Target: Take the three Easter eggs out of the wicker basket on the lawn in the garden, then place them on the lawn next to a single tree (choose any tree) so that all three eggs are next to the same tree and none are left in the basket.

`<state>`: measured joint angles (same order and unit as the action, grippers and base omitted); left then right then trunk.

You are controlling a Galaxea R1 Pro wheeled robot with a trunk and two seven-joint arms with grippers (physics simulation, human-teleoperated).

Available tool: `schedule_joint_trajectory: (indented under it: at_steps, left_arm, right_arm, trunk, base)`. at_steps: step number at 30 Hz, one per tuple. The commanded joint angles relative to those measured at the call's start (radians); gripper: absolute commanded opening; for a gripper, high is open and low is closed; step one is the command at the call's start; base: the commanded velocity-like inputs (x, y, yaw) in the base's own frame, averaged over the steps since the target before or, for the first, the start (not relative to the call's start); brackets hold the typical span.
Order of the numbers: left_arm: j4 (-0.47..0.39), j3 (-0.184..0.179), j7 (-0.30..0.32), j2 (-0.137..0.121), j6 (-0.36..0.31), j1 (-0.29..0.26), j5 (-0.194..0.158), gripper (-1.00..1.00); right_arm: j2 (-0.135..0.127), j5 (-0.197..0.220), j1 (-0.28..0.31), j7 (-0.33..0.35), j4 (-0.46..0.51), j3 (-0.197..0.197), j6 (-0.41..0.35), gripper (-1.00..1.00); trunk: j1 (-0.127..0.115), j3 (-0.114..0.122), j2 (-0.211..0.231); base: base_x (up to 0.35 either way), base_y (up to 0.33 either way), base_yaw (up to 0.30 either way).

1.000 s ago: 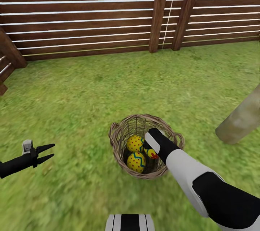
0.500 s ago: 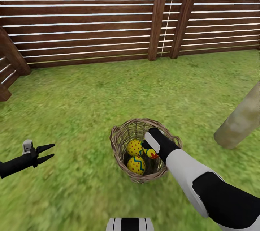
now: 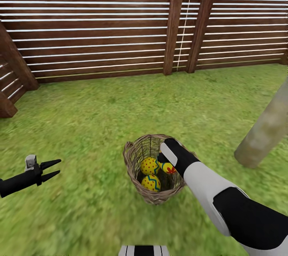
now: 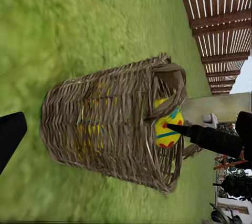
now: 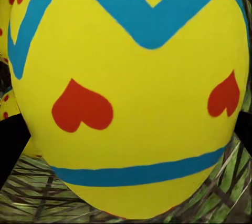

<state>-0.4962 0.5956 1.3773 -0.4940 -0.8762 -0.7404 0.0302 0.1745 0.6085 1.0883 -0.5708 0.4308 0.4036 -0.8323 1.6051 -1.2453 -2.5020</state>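
The wicker basket stands on the lawn in front of me, and shows side-on in the left wrist view. Two Easter eggs lie in it: one with red dots and one with a zigzag band. My right gripper reaches in over the rim, shut on the third egg, which looms large in the right wrist view. The left wrist view shows this egg at the basket's mouth. My left gripper hangs open over the grass to the left. A tree trunk rises at the right.
A dark slatted wooden fence with two posts closes the lawn at the back. A wooden frame juts in at the left edge. Open grass lies between the basket and the trunk.
The head camera has tilted, so fence and lawn sit lower in the picture. My right gripper with the egg stands slightly higher relative to the basket. The left gripper has not moved.
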Motion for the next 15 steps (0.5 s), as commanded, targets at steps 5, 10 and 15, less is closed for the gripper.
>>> schedule_joint_trajectory:
  at_steps: [5,10,15]
  left_arm:
    - [0.0,0.003,0.005,0.0,-0.01,-0.001,0.003,1.0]
    - [0.0,0.003,0.005,0.0,-0.01,-0.001,0.003,1.0]
    - [-0.001,0.003,0.005,0.0,-0.01,-0.001,0.004,1.0]
  right_arm:
    - [0.0,0.015,0.001,-0.007,0.001,0.004,-0.016,-1.0]
    - [0.0,0.069,0.002,-0.005,0.091,0.004,-0.064,-1.0]
    - [0.0,0.1,0.002,-0.007,0.257,0.003,-0.165,-1.0]
  trunk:
    - [-0.003,0.019,0.001]
    - [-0.005,0.038,0.002]
    - [-0.024,0.054,0.037]
  base:
    - [-0.056,0.0,0.0]
    - [-0.001,0.0,0.0]
    - [0.0,0.0,0.0]
